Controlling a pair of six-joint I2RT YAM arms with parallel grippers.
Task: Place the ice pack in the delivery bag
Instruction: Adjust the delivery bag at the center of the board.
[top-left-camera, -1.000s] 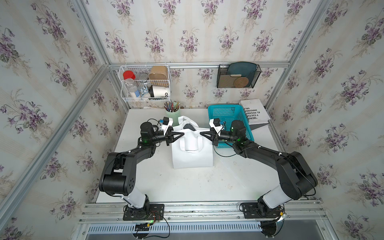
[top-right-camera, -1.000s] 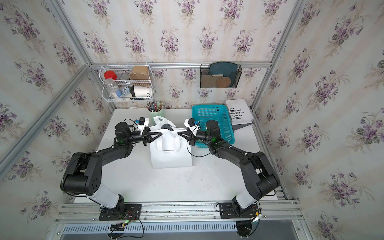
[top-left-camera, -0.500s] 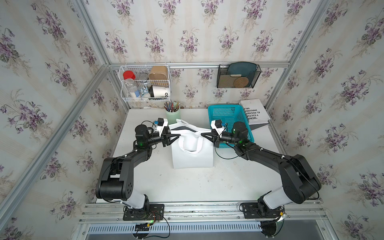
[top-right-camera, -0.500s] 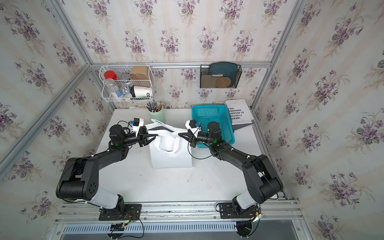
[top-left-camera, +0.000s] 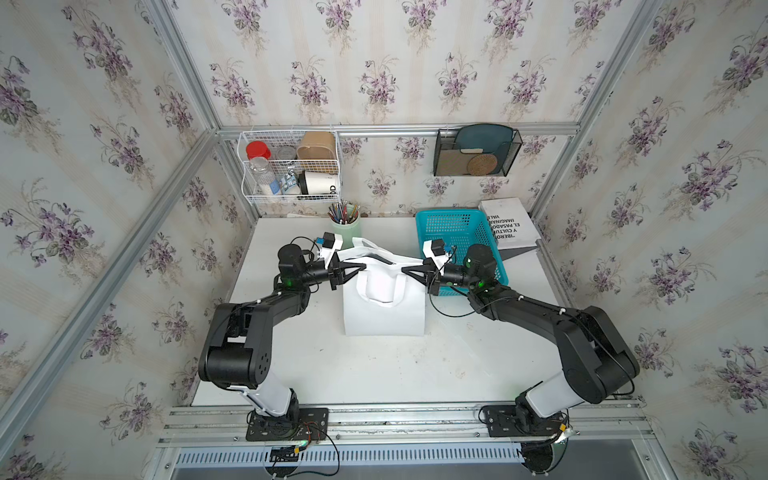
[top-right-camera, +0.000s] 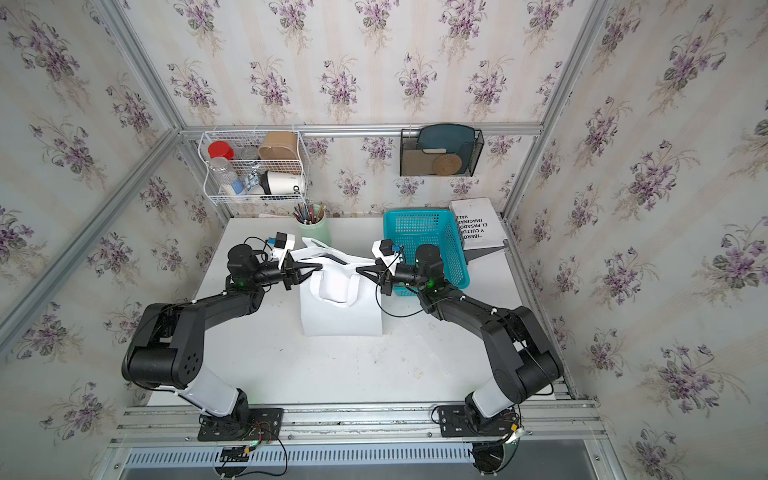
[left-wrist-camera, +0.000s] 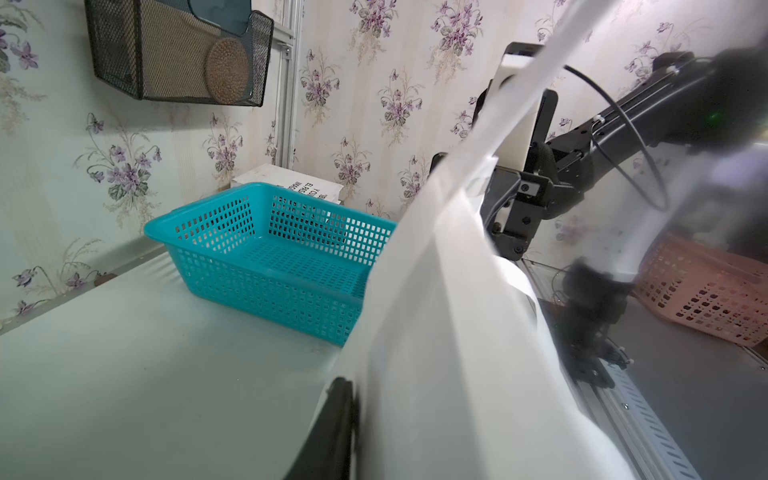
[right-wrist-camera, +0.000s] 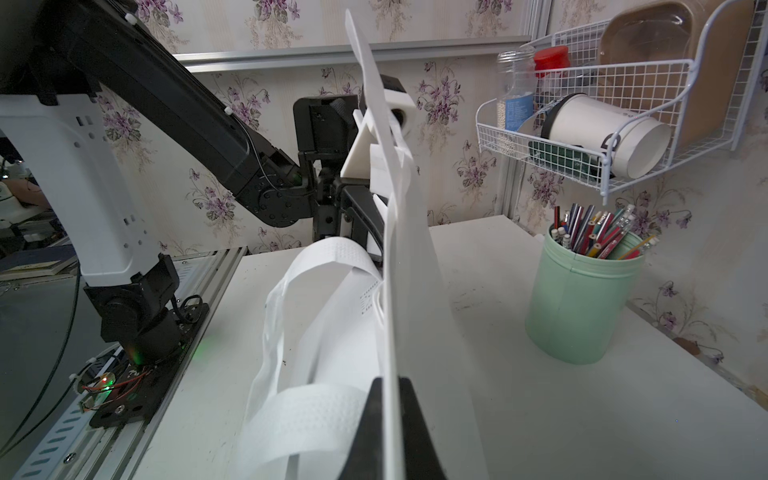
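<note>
**Left gripper kept hold of the bag rim; ice pack still nowhere in view**

A second earlier both grippers were pinching the top of the delivery bag (top-left-camera: 382, 316). Half a second earlier the left jaws were still at the rim, only slightly open. In both top views the left gripper (top-left-camera: 360, 269) was still at the bag's 10 o'clock corner, its fingers meeting in a point on the white rim. The left wrist view showed one finger (left-wrist-camera: 338, 415) pressed against the fabric with the other hidden behind it, so this read as a continued hold on the bag.

The right gripper (top-left-camera: 405, 271) had not let go either. It held the rim at 2 o'clock, and its wrist view showed the bag wall (right-wrist-camera: 411, 291) sandwiched between the closed fingers.

The bag stood upright at the middle of the table (top-left-camera: 374, 374), with the turquoise basket (top-left-camera: 449, 212) at its 1 o'clock and the pencil cup (top-left-camera: 345, 230) at 11 o'clock. The basket looked empty. The ice pack could not be found in any view.

The rim was drawn taut between the two grips into a narrow slit. With both grippers occupied, the packing itself had probably not begun.
</note>
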